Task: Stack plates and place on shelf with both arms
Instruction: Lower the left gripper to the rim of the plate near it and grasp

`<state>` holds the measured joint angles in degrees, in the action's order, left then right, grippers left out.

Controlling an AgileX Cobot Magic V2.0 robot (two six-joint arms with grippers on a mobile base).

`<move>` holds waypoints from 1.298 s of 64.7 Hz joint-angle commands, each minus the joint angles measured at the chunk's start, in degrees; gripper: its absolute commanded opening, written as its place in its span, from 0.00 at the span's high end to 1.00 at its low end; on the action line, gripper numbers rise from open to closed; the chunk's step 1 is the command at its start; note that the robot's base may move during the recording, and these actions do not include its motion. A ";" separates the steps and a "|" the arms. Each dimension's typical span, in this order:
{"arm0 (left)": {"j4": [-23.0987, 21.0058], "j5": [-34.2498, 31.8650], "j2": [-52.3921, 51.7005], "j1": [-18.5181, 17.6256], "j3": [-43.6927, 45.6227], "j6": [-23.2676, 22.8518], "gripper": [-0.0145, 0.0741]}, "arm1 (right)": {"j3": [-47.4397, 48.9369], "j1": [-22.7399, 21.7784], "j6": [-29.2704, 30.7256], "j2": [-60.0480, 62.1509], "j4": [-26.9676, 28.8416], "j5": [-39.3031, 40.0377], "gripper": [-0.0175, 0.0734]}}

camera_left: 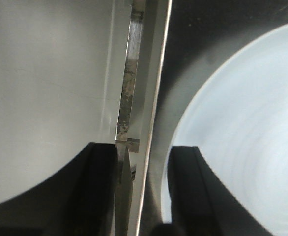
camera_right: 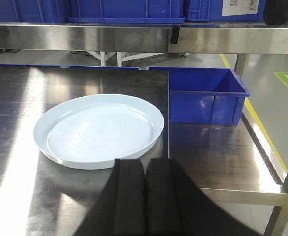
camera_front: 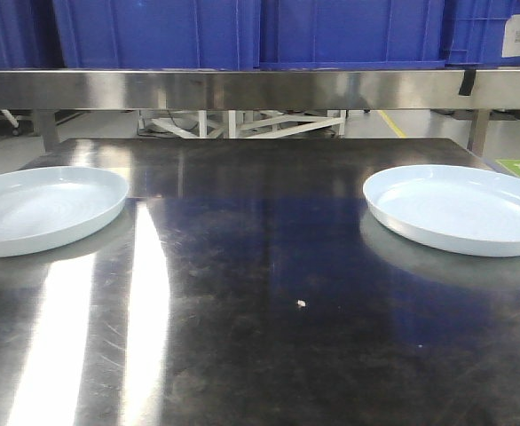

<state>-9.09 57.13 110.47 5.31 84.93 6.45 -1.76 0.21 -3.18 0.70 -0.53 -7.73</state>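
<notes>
Starting at left gripper point(camera_left: 146, 196): fingers spread, nothing btwn them, hovering just beside left plate point(camera_left: 242, 137) rim. Right gripper point(camera_right: 144, 196): fingers pressed together, empty, near right plate point(camera_right: 100, 130). Both lie flat on tabletop point(camera_front: 260, 311) in front of shelf rail point(camera_front: 260, 89), one toward each end, well apart. Pale, glossy, low rims. Looks like first pickup not yet made; next prob. needs a rim pinch, w/ right gripper opened first.
</notes>
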 commanded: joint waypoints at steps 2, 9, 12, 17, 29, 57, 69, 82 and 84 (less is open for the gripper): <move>-0.52 -0.25 -3.09 -0.61 1.83 -0.26 0.50 | 0.06 -0.21 0.58 0.98 -0.12 5.41 0.75; -0.37 -0.01 -3.09 -1.33 1.83 -0.26 0.50 | 0.06 -0.21 0.58 0.98 -0.12 5.41 0.75; -0.37 -0.01 -3.09 -1.72 1.83 -0.26 0.50 | 0.06 -0.21 0.58 0.98 -0.12 5.41 0.75; -0.22 -0.01 -3.09 -2.14 1.83 -0.26 0.50 | 0.06 -0.21 0.58 0.98 -0.12 5.41 0.75; 0.16 0.64 -3.09 -2.26 1.83 -0.26 0.50 | 0.06 -0.21 0.58 0.98 -0.12 5.41 0.75; 1.43 1.76 -1.41 -2.40 1.83 -0.26 0.50 | 0.06 -0.21 0.58 0.98 -0.12 5.41 0.75; 1.43 1.76 -1.17 -2.70 1.87 -0.26 0.50 | 0.06 -0.21 0.58 0.98 -0.12 5.41 0.75; 1.43 2.40 -1.17 -2.70 1.87 -0.26 0.56 | 0.06 -0.21 0.58 0.98 -0.12 5.41 0.75; 1.43 2.56 -1.17 -2.70 1.87 -0.26 0.60 | 0.06 -0.21 0.58 0.98 -0.12 5.41 0.75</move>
<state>-7.21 59.26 112.20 2.89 85.05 6.45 -1.76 0.21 -3.18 0.70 -0.53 -7.73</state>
